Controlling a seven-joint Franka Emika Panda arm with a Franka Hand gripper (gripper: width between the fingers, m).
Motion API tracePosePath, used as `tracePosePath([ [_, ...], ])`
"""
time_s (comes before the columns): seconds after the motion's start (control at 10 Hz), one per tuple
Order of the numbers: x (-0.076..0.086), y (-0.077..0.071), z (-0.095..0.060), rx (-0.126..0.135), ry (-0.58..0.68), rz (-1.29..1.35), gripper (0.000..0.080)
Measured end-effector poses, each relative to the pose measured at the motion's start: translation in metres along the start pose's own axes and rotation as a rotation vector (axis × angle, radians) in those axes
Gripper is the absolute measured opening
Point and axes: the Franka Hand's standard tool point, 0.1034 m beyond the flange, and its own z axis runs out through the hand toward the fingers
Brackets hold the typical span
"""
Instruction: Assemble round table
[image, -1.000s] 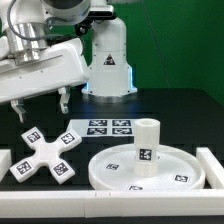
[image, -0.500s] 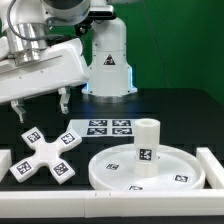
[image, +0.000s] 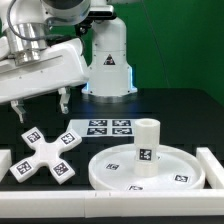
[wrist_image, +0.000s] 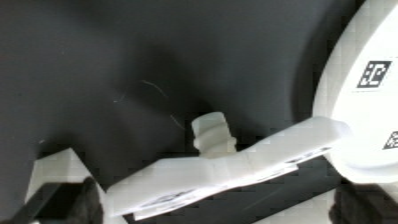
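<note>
The round table's white rimmed disc (image: 120, 170) lies at the front right of the exterior view, with small square tags on it. The short thick white cylinder leg (image: 147, 146) stands upright on the disc. My gripper (image: 44, 108) hangs open and empty at the exterior view's left, above a white cross-shaped part (image: 42, 156) and well apart from the disc. In the wrist view the gripper (wrist_image: 217, 204) is open over the cross-shaped part (wrist_image: 240, 160), and the disc's edge (wrist_image: 361, 70) shows at one side. The leg is out of the wrist view.
The marker board (image: 101, 128) lies flat behind the disc. White border rails run along the front (image: 120, 208) and the right (image: 212, 165). The robot's white base (image: 108, 60) stands at the back.
</note>
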Motion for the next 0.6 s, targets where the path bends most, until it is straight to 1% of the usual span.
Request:
tracePosePath([
  [0.6,0.0000,0.0000,0.0000,0.000,0.000,0.000,0.0649],
])
